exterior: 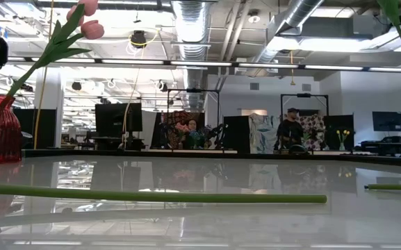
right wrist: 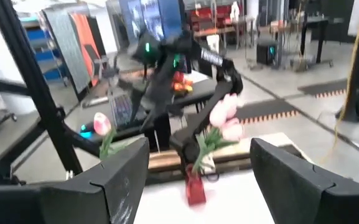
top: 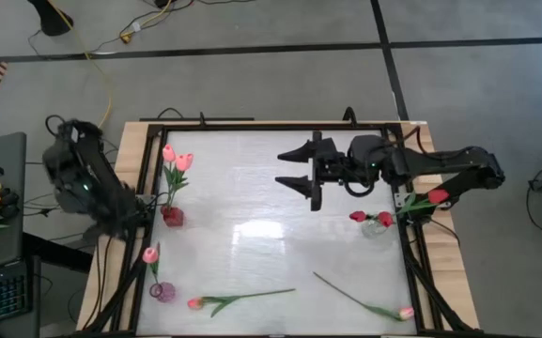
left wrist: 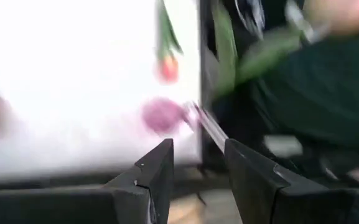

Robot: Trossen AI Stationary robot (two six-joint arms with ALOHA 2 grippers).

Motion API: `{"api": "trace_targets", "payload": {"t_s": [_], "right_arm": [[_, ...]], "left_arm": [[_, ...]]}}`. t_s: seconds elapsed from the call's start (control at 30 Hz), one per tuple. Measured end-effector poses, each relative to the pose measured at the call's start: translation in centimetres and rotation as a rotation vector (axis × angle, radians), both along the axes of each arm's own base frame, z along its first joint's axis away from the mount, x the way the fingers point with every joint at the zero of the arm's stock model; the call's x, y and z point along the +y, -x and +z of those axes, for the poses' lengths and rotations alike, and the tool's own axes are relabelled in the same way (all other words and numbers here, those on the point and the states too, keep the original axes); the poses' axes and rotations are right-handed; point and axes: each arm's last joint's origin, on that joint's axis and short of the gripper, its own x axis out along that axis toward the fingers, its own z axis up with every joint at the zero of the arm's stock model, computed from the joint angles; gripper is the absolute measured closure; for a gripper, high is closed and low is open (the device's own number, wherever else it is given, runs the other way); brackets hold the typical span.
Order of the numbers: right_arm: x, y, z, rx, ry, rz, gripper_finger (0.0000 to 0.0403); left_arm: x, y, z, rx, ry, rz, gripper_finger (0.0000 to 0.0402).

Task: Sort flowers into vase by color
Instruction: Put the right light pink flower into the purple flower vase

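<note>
Right claw (top: 301,180) hangs over the middle of the tabletop (top: 252,235), fingers spread wide, nothing between them. Left claw (left wrist: 198,163) sits at the left edge of the tabletop, near the rail; fingers stand apart with a narrow gap, and nothing is gripped as far as the wrist view shows.

Flowers already placed: two pale-pink ones in the red vase (top: 172,215), one pink in the purple vase (top: 162,292), red ones in the clear vase (top: 375,226).

Still loose on the tabletop:
- pink tulip (top: 238,299), lying flat at the near edge, bud toward the left arm, stem running roughly crosswise toward the right. Well below and slightly left of the right claw.
- second pink tulip (top: 364,303), lying slantwise, bud at the near right corner, stem tip pointing up toward the centre.

Judgement: the purple vase lies just ahead of the left claw, and the first loose tulip's bud is close beside that vase, so the left arm looks nearer to it. A grasp would want the fingers set across the stem, i.e. turned square to its crosswise axis. The slanted tulip sits nearer the right arm.
</note>
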Motion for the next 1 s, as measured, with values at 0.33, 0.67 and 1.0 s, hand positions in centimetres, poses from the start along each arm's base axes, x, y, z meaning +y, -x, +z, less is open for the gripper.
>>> {"api": "trace_targets", "payload": {"t_s": [0.33, 0.67, 1.0], "right_arm": [[0.6, 0.2, -0.8, 0.113, -0.022, 0.016, 0.0097], [-0.2, -0.4, -1.1, 0.136, -0.01, -0.011, 0.0097], [-0.4, -8.5, -2.5, 0.427, 0.063, 0.001, 0.0102]], "left_arm": [[1.7, -0.8, 3.6, -0.598, -0.423, 0.169, 0.0272], [-1.2, -3.1, 10.5, -0.963, -0.616, 0.182, 0.0273], [-2.5, -5.2, 11.0, -0.878, -0.786, 0.242, 0.0287]]}}
